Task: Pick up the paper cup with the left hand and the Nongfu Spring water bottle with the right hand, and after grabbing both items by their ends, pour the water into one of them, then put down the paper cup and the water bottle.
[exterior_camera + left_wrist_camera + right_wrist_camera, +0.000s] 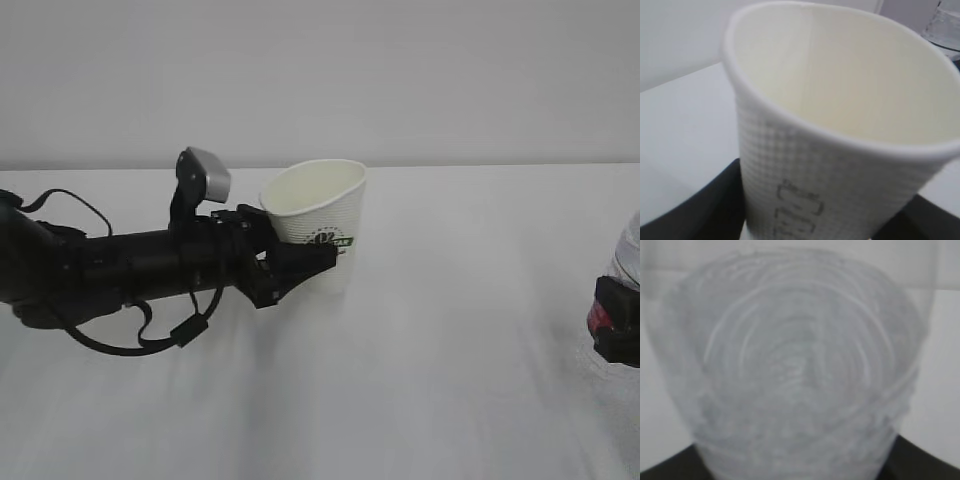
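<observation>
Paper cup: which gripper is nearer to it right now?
Left. The left gripper clasps the paper cup at its lower wall; the right gripper is far off at the frame's right edge, by the water bottle.

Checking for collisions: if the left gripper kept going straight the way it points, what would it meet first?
The paper cup: the left gripper already has it between its jaws.

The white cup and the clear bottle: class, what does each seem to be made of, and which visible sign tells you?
The small white cup with the green logo looks like matte paper: an embossed grid texture, a rolled rim and an inner seam show. The clear ribbed bottle seems glossy transparent plastic, judging by its moulded rings, though the view is blurred.
</observation>
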Controlling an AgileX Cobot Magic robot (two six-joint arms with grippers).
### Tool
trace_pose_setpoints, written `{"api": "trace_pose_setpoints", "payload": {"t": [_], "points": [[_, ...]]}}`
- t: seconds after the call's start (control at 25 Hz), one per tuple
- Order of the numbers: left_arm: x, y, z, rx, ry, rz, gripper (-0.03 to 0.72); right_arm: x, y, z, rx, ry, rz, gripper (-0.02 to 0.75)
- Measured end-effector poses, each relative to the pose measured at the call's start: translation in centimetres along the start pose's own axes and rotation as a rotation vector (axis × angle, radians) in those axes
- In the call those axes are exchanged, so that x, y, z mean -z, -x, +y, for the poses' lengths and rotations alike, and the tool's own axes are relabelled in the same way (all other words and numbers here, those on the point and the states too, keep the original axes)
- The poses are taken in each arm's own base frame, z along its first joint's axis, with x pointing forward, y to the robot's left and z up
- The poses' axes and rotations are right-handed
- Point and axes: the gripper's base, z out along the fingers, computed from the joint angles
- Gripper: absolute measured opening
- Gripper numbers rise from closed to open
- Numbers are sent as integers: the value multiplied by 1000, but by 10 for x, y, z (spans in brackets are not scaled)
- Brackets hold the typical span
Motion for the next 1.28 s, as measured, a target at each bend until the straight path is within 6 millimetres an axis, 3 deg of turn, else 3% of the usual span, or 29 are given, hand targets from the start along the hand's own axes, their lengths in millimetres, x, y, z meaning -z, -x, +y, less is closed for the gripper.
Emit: {"api": "trace_pose_setpoints", "payload": {"t": [0.2,0.4,0.88,1.28], "points": [[-27,4,-25,-63,-72,49,490,0,0,0,0,0,0,379],[-42,2,-48,-83,-130,81,490,0,0,0,0,0,0,379],[-53,-7,-71,-39,-190,120,490,3,-2,3,15,28,5,379],[-59,-10,-90,-57,-250,138,490,30,14,2,17,13,-78,379]]}}
